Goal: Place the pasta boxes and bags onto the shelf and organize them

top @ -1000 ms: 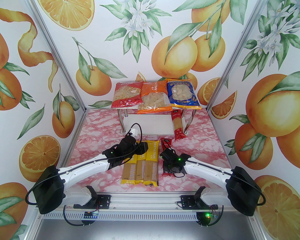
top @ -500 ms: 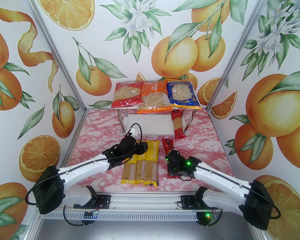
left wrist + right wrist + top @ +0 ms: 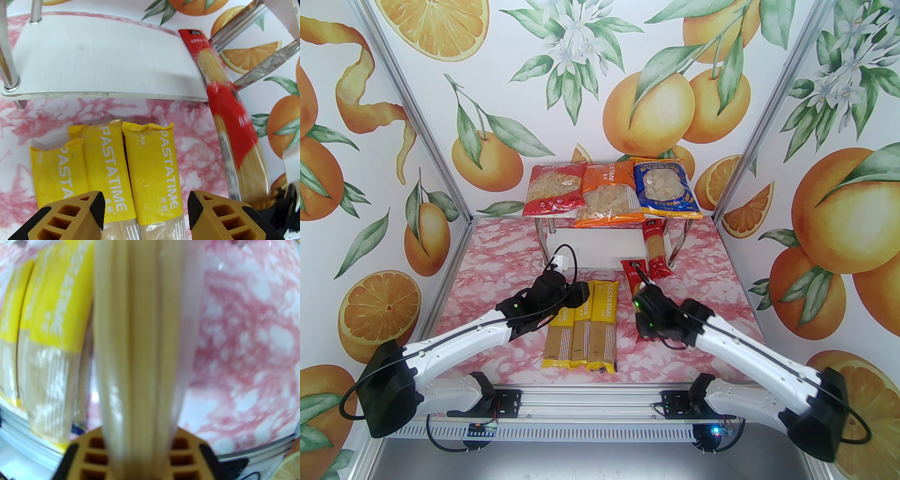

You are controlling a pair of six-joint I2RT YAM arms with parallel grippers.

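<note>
**Top external.** The shelf (image 3: 544, 243) stands at the far end of the pink marble table (image 3: 497, 262). On the upper tier the red bag (image 3: 553, 190), orange bag (image 3: 607, 197) and blue bag (image 3: 666, 187) lie side by side, left to right. On the lower board (image 3: 595, 248) the shelved red pack (image 3: 656, 253) lies along the right end, with its near end overhanging the front edge. The three yellow packs (image 3: 581, 328) lie side by side on the table in front of the shelf. The left gripper (image 3: 581, 294) hangs over their far ends. The right gripper (image 3: 641, 300) clamps the held red pack (image 3: 633, 276), whose far end points at the shelf, near the shelved one.

**Left wrist.** The left gripper (image 3: 145, 211) has its jaws well apart, with nothing between the fingers (image 3: 70, 215). The yellow packs (image 3: 150, 164) are directly below. The lower board (image 3: 100, 63) is beyond them. The held red pack (image 3: 234, 131), blurred, slants down the right side.

**Right wrist.** The right gripper (image 3: 138, 462) has its fingers (image 3: 91, 451) closed on the clear spaghetti section of the held red pack (image 3: 138, 333). The yellow packs (image 3: 46, 310) are to the left and the table (image 3: 246, 333) to the right. I cannot tell whether the pack is clear of the table.
</note>
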